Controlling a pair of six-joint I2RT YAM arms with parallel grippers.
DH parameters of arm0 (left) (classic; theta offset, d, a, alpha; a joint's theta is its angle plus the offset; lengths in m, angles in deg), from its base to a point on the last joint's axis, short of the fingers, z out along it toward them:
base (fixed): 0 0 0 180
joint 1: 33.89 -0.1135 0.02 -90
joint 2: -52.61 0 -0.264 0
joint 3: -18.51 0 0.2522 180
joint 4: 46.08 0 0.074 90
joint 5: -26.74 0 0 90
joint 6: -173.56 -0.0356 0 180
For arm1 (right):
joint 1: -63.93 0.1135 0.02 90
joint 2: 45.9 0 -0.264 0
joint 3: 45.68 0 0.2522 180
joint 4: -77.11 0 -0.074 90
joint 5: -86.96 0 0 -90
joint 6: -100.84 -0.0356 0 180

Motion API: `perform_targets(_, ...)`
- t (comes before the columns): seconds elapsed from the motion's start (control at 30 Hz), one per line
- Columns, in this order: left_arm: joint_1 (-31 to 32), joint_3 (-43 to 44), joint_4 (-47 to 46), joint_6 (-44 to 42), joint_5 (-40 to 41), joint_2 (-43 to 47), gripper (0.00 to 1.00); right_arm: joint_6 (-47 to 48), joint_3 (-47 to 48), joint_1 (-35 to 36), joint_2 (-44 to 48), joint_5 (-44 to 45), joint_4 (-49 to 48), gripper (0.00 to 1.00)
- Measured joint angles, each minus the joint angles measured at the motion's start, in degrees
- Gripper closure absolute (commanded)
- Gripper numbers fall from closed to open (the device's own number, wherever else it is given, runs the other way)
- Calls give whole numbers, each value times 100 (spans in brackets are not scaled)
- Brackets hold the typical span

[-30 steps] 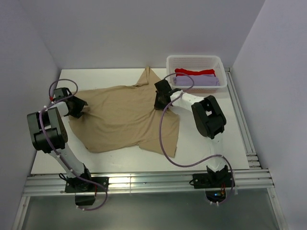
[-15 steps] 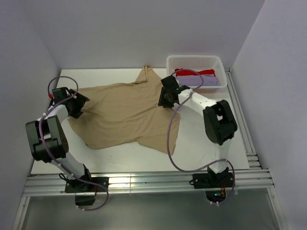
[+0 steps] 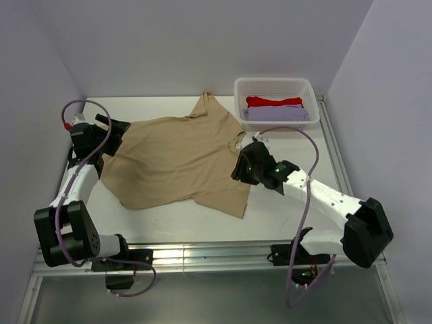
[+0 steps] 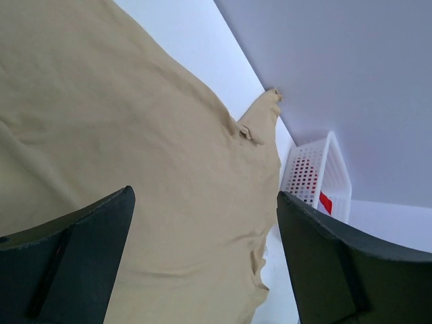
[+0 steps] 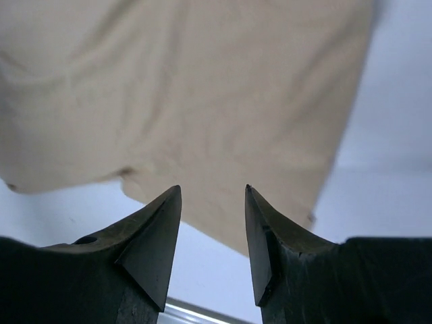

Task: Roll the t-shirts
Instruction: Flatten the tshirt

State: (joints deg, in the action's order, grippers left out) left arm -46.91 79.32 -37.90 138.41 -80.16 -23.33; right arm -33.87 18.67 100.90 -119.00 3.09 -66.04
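A tan-beige t-shirt (image 3: pixel 179 158) lies spread on the white table, with its neck towards the right. My left gripper (image 3: pixel 119 127) hovers at the shirt's far-left edge, jaws wide open and empty. In the left wrist view the tan shirt (image 4: pixel 135 148) fills the space between the open left gripper (image 4: pixel 206 202). My right gripper (image 3: pixel 241 169) hangs over the shirt's right edge, open with nothing in it. In the right wrist view the right gripper (image 5: pixel 213 190) is above the shirt's right edge. A red t-shirt (image 3: pixel 273 102) and a lavender t-shirt (image 3: pixel 277 113) lie in the basket.
A white lattice basket (image 3: pixel 273 84) stands at the back right corner and also shows as the basket (image 4: pixel 317 169) in the left wrist view. Grey walls enclose the table on three sides. An aluminium rail (image 3: pixel 202 256) runs along the near edge.
Both grippers opened and let go of the tan shirt. The right arm pulled back towards the near right. The left gripper moved towards the far left. The shirt settled flatter.
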Motion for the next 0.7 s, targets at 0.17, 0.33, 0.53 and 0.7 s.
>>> perform_targets(0.17,109,0,-50,37,-24,0,9,-284,-710,422,669,85,275,46)
perform_targets(0.33,240,0,133,37,24,52,8,-511,-1064,966,1012,149,402,26)
perform_targets(0.53,544,0,896,11,387,861,4,-699,-1506,1165,1674,313,682,25)
perform_targets(0.7,581,-114,1375,13,623,1692,3,-807,-1843,1165,2577,509,811,11)
